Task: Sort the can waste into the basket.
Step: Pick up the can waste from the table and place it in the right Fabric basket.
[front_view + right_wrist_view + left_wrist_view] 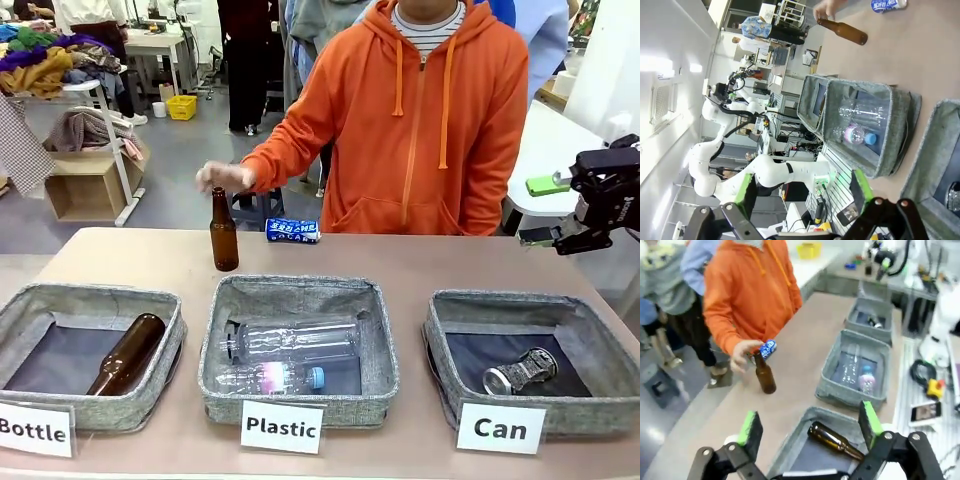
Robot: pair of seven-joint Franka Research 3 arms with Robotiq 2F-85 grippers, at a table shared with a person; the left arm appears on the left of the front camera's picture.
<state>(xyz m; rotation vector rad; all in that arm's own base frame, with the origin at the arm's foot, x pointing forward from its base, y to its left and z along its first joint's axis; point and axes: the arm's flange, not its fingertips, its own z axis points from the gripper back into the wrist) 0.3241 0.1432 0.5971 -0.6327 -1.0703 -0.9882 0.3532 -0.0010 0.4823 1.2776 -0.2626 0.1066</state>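
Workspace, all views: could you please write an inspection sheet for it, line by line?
Surface: tan table, three grey baskets in a row on the robot's side.
Job's things: silver can lies in the Can basket; blue can lies on the table at the far edge, outside any basket.
Clutter: upright brown bottle near the blue can, the person's hand at its top; second brown bottle in the Bottle basket; two clear bottles in the Plastic basket.
Grippers: left gripper open, empty, raised to the left of the Bottle basket; right gripper open, empty, raised at the table's right edge.
Cables: black cable with yellow button box beside the table.
Surroundings: piled clothes, white table behind the person.
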